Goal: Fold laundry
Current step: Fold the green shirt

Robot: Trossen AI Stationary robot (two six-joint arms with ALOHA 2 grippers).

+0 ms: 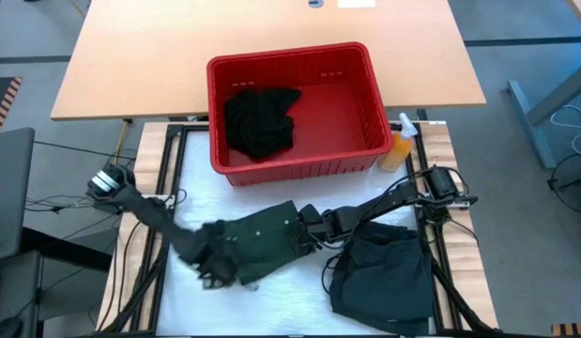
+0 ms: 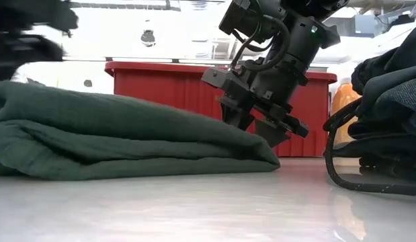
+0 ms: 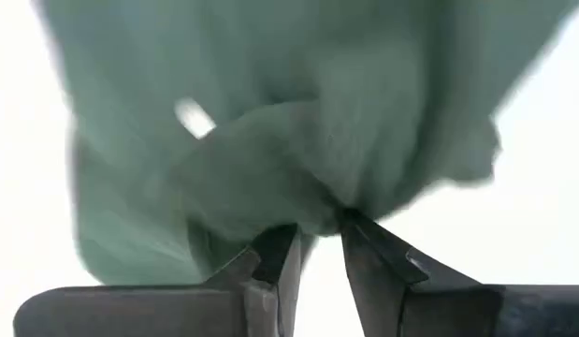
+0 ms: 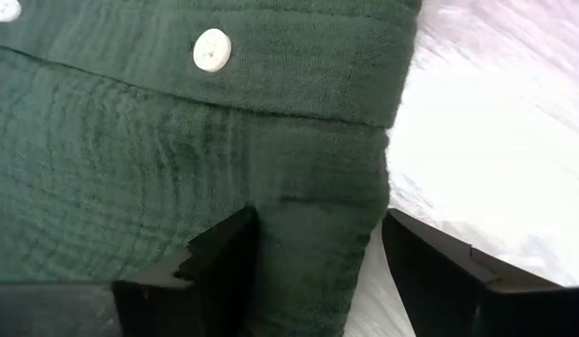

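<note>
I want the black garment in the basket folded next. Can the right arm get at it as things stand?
Probably not right away: the right gripper has its jaws open around the green shirt's edge. The black garment lies uncovered in the red basket, open from above.

You see the folded green buttoned shirt [image 1: 262, 239] between both grippers, a black garment [image 1: 260, 122] beyond them, dark garments [image 1: 384, 272] beside the right gripper [image 1: 304, 228]

No legible text, labels or nos. anywhere.
</note>
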